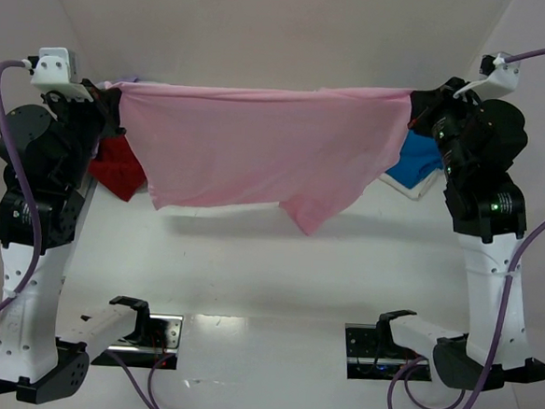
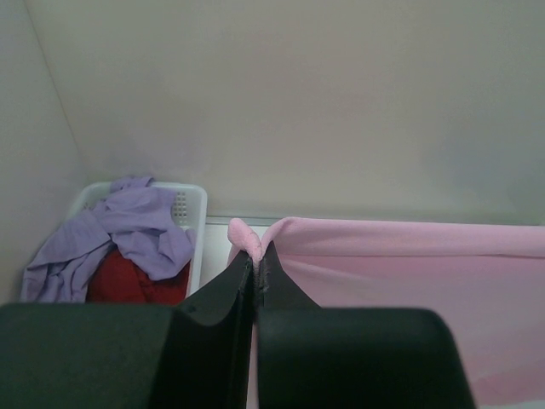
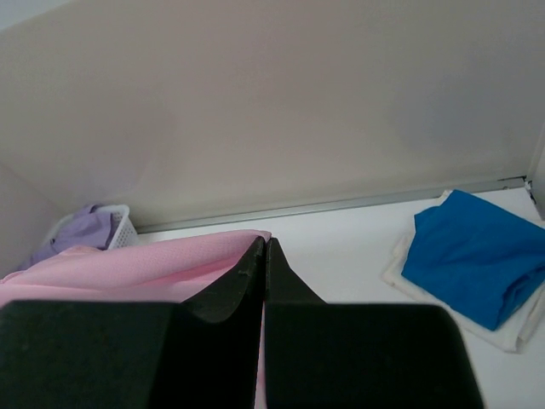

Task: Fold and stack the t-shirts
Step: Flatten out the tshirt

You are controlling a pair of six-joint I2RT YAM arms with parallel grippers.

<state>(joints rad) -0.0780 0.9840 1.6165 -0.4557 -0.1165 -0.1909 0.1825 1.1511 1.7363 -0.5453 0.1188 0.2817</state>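
A light pink t-shirt [image 1: 257, 152] hangs stretched in the air between both arms, its lower edge dangling above the table. My left gripper [image 2: 256, 250] is shut on its left top corner, a pink tuft [image 2: 242, 233] poking past the tips. At the other end my right gripper [image 3: 266, 243] is shut on the right top corner of the pink t-shirt [image 3: 145, 264]. A lavender t-shirt [image 2: 128, 230] and a red t-shirt [image 2: 128, 281] lie in the white basket [image 2: 192, 200]. The blue t-shirt [image 3: 477, 256] lies folded at the far right.
The red t-shirt [image 1: 116, 165] shows at the far left behind the left arm. The blue t-shirt [image 1: 416, 158] rests on a white cloth [image 3: 409, 277] near the right wall. Walls close in at the back and both sides. Black mounting plates [image 1: 151, 332] sit at the near edge.
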